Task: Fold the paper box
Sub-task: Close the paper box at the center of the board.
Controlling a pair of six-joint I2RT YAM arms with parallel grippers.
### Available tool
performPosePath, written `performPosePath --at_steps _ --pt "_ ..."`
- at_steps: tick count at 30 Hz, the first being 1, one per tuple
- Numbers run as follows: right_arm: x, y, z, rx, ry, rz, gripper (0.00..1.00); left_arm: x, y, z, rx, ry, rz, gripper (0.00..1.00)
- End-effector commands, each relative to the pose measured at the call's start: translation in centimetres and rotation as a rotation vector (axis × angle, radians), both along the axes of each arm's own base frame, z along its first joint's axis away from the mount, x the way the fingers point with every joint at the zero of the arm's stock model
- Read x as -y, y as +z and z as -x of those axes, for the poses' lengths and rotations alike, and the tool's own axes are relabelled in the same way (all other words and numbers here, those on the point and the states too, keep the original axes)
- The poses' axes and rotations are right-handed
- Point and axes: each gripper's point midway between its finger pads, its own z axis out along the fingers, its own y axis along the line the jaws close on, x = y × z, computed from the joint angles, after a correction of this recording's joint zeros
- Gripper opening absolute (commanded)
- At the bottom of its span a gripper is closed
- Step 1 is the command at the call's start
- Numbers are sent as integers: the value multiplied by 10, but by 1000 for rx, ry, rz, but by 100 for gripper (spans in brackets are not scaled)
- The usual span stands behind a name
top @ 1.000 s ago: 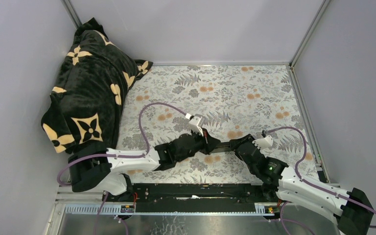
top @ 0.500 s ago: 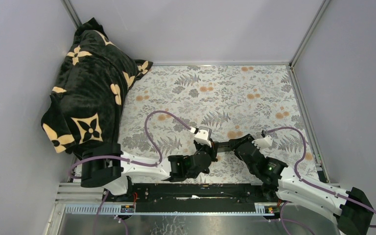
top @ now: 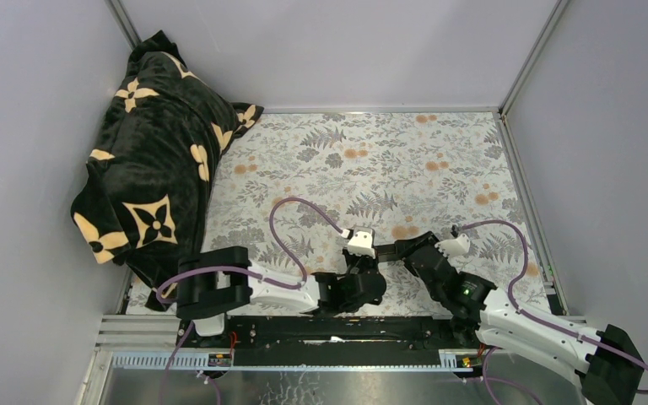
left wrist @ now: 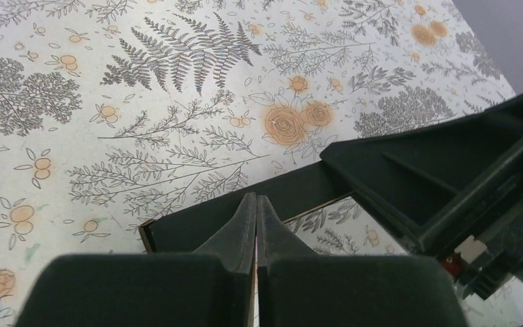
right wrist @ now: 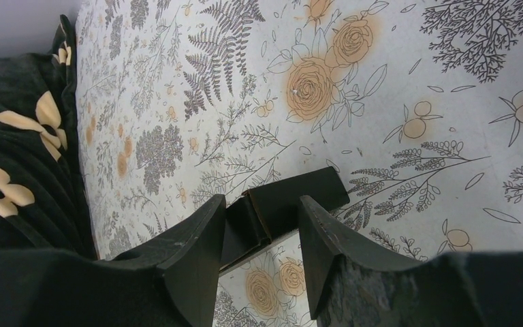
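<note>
Item: paper box (right wrist: 293, 196), matte blk card, part-formed, not yet a closed box. Loc.: near edge of floral cloth (left wrist: 177, 102), centre-right, between the two grippers. A blk plush blanket (top: 152, 160) w/ cream flowers lies well apart at far left, not involved. R gripper (right wrist: 262, 202): jaws about half apart, astride one end of the box. Card fills the gap and both fingers appear to touch it, so it reads as a hold on the box. One short end of the box sticks out past the R finger, toward the orange roses on the cloth. L gripper (left wrist: 255, 202): jaws fully closed, nothing betw. them. Its joined tips sit at a narrow card strip w/ brown cut edge; touching or just above, cannot tell from the wrist view. Cloth pattern shows beside that strip, outside the box. Step in hand (judgement): R arm steadies the box while the closed L tips act as a pusher on a flap or wall; fold approx. mid-way, flaps not tucked. Next move calls for (judgement): a short, controlled push by the L tips along the crease. The R hold must be firm enough to stop the box sliding or twisting, yet not so hard as to crush thin card. Risk: card buckles off-crease, or box pivots out of the R jaws.
</note>
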Motion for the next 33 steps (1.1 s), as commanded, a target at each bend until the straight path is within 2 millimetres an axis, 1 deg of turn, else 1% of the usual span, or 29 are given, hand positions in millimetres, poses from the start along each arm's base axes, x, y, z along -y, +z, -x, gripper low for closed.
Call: performPosePath --at_steps 1,6,9,11,13,20,22,25,26,27,31,32,33 --pt "16 -33 17 -97 18 96 49 -8 -33 1 -34 58 -37 0" --pt "16 -33 18 -99 18 91 49 -13 -60 5 -63 73 -54 0" --pt "15 -31 17 -97 29 104 48 -13 -69 7 -74 72 -65 0" --pt "15 -25 16 -89 41 126 48 -15 -76 7 -83 76 -70 0" --pt "17 -16 14 -76 53 164 49 -17 -82 8 -94 75 -67 0" --pt "20 29 6 -19 100 275 51 -21 -94 9 -115 75 -80 0" --pt "22 37 6 -14 116 308 54 -23 -96 8 -121 76 -77 0" --pt "23 45 4 -2 142 360 54 -23 -97 6 -125 73 -70 0" --pt "23 48 3 6 151 377 52 -24 -99 6 -126 71 -72 0" --pt "23 50 2 11 163 394 45 -24 -100 5 -128 68 -75 0" --pt "15 54 -4 31 236 476 8 -25 -103 3 -133 64 -82 0" --pt "14 52 -5 23 251 497 3 -25 -103 3 -134 62 -83 0" --pt "13 51 -6 13 261 520 1 -25 -103 2 -135 63 -83 0"
